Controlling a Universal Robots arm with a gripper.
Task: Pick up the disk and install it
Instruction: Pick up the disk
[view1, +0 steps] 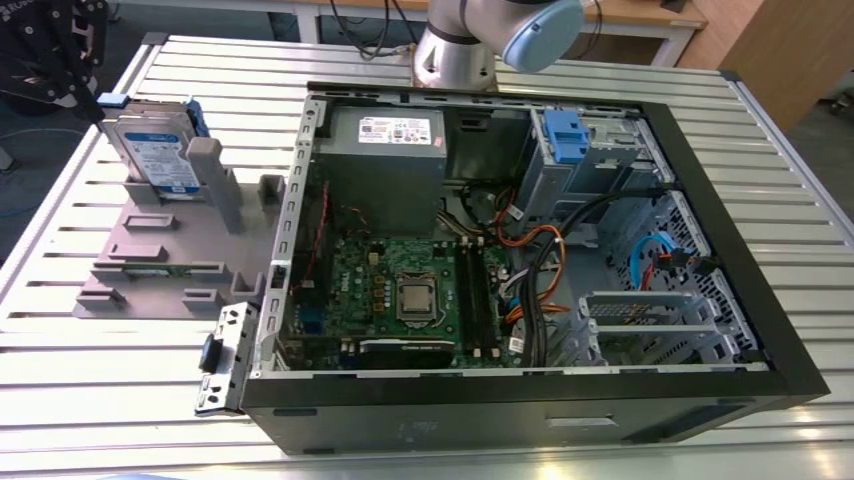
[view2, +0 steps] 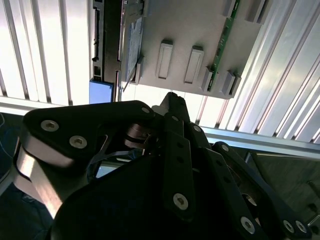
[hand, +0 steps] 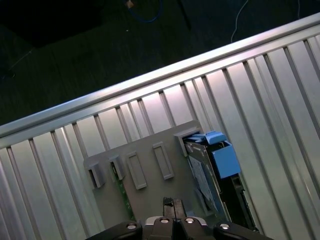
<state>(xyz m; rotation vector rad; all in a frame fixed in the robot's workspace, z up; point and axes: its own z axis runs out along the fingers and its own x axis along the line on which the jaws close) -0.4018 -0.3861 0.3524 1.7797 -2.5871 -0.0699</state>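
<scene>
**Gripper closed and empty near the racked disk**

The exterior view takes in the open computer case (view1: 534, 250) at centre frame. Both wrist views look down on the grey holder (hand: 150, 175). The slatted metal table (view1: 80, 370) has dark floor (hand: 75, 40) past its edge. The disk (view1: 150, 150) stands on edge in the holder, upper left of the exterior view. The gripper (hand: 173, 202) has its fingers together, near the disk but not touching it.

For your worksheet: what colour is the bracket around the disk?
Bright blue; the bracket shows best in the first wrist view.
</scene>
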